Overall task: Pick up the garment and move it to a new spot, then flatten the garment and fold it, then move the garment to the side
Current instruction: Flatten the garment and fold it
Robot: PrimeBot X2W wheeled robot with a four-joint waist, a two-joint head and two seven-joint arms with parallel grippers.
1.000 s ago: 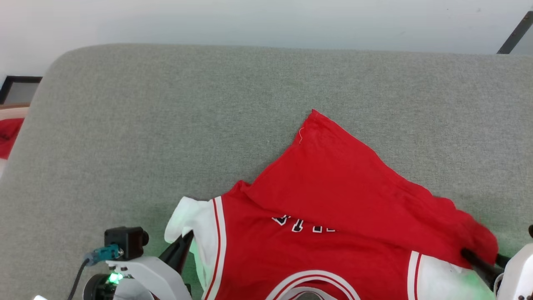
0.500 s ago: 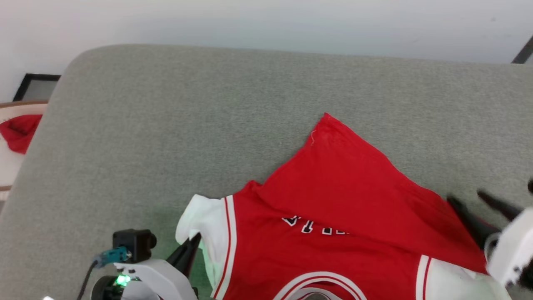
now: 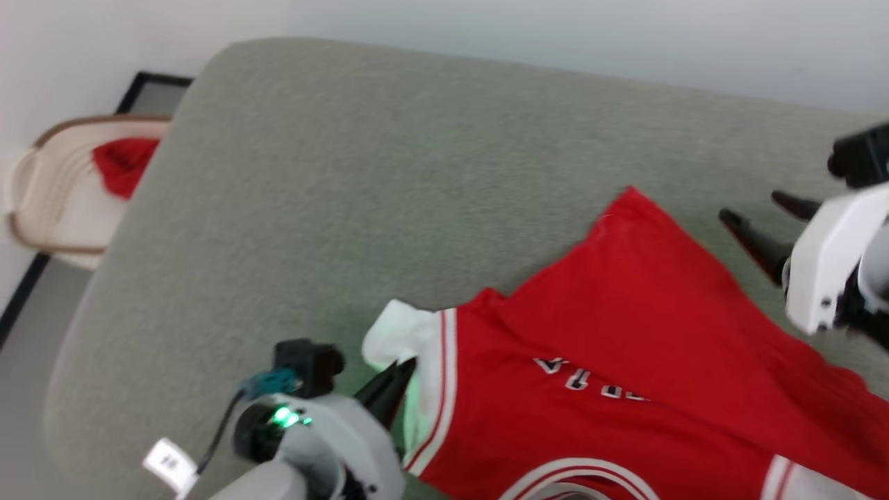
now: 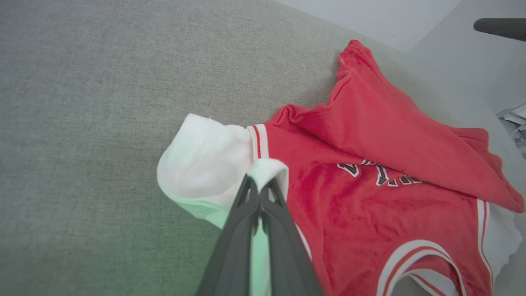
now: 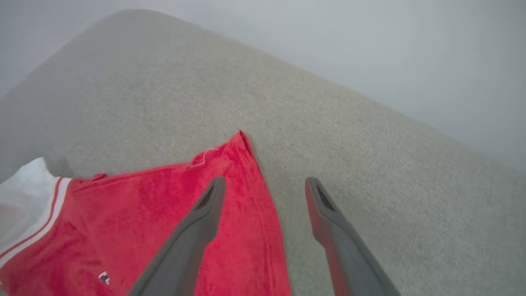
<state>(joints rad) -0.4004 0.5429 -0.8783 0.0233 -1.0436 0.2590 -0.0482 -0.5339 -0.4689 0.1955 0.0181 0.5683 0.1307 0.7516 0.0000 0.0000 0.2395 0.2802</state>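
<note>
I count one garment, two grippers, one grey surface, one basket and one red scrap.

Nearest me, the left gripper (image 3: 410,362) (image 4: 259,181) is clamped tight, its two dark fingers pressed together on a fold of the garment's white sleeve. A green glow from the wrist tints that cloth.

The garment (image 3: 625,333) (image 4: 370,135) (image 5: 164,205) lies on the near part of the surface (image 3: 347,173), towards its right side, with the neck at the near edge. It is red, with white short sleeves edged in red and white stripes and a striped white band around the neck. The far part of its body is folded back over the chest in a slanting flap. The flap covers the upper half of the black and white lettering and ends in a corner pointing away from me. The cloth is rumpled along the right-hand edge.

Beyond that edge hangs the right gripper (image 3: 749,205) (image 5: 265,181), jaws spread wide and holding nothing. In its wrist view one finger stands over the red flap and the other over bare grey. I cannot tell whether either touches down.

Past the surface's far left corner sits a pale basket (image 3: 97,120) with the scrap (image 3: 125,163) inside.
</note>
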